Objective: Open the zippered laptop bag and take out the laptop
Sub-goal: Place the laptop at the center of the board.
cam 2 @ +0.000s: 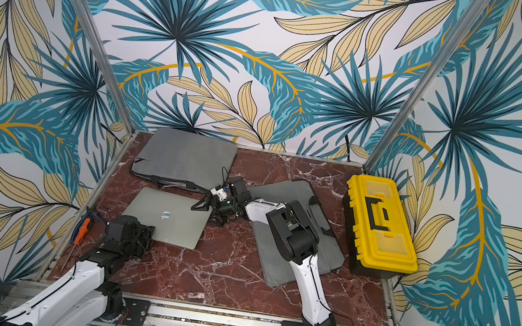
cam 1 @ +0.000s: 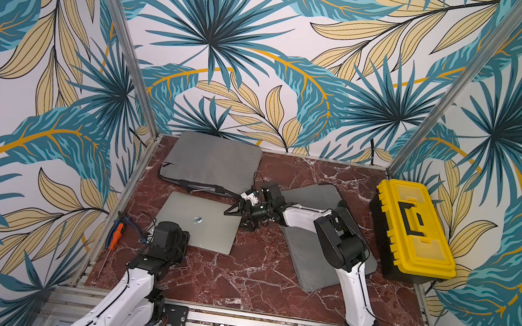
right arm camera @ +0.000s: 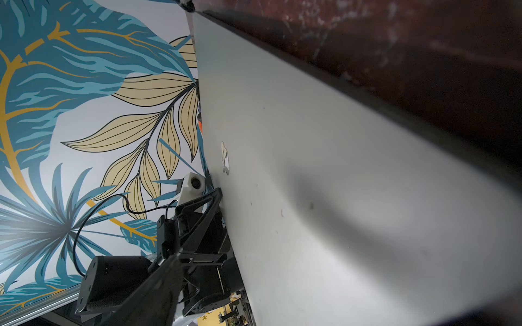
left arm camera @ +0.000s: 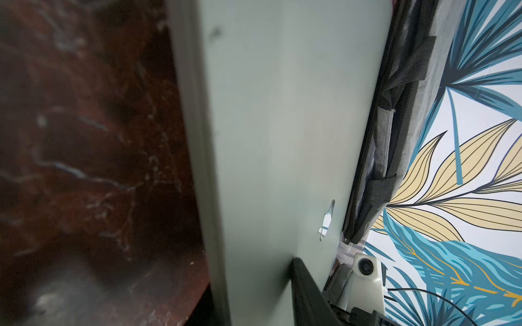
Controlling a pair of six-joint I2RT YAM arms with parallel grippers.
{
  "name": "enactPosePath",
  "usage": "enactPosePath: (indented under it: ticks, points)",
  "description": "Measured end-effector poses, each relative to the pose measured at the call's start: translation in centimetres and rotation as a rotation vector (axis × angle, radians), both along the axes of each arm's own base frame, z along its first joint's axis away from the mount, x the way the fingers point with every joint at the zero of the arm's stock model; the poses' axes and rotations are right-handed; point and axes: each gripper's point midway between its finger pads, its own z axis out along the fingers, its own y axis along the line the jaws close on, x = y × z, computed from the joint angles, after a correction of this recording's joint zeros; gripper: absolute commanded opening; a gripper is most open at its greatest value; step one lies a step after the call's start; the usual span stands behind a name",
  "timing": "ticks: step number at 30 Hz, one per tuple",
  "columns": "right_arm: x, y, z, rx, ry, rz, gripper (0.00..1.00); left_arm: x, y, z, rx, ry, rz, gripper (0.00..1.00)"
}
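Observation:
The silver laptop point(cam 1: 207, 233) point(cam 2: 170, 224) lies closed on the marble table, outside the grey laptop bag point(cam 1: 212, 163) point(cam 2: 187, 156). The bag lies flat behind it, zippered edge point(left arm camera: 381, 141) toward the laptop. My left gripper point(cam 1: 184, 234) is at the laptop's near left corner, mostly hidden by its own wrist. One finger point(left arm camera: 308, 282) lies over the lid point(left arm camera: 282, 141); the other is hidden, so its grip is unclear. My right gripper point(cam 1: 237, 219) point(cam 2: 204, 215) stands open at the laptop's right edge, one finger above the lid point(right arm camera: 339, 197).
A second grey sleeve point(cam 1: 311, 259) lies under my right arm. A yellow toolbox point(cam 1: 414, 229) stands at the table's right edge. An orange-handled screwdriver point(cam 1: 115, 236) rests at the table's left edge. Patterned walls close three sides.

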Motion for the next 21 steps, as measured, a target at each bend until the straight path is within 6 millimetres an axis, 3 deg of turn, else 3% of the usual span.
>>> enactPosePath:
  ticks: [4, 12, 17, 21]
  points:
    - [0.0, 0.0, 0.0, 0.003, -0.003, 0.001, 0.85, -0.9, -0.4, -0.9, -0.005, 0.049, -0.019, 0.53]
    - [0.0, 0.1, 0.0, 0.003, -0.005, 0.002, 0.85, -1.0, -1.0, -0.4, -0.025, 0.035, -0.049, 0.59]
    - [0.0, 0.1, 0.0, 0.003, -0.01, 0.005, 0.85, -2.1, -1.0, -0.2, -0.017, 0.06, -0.066, 0.62]
    - [-0.1, 0.0, -0.1, 0.001, -0.018, 0.01, 0.85, -2.6, -0.8, 1.7, 0.004, 0.044, -0.078, 0.7]
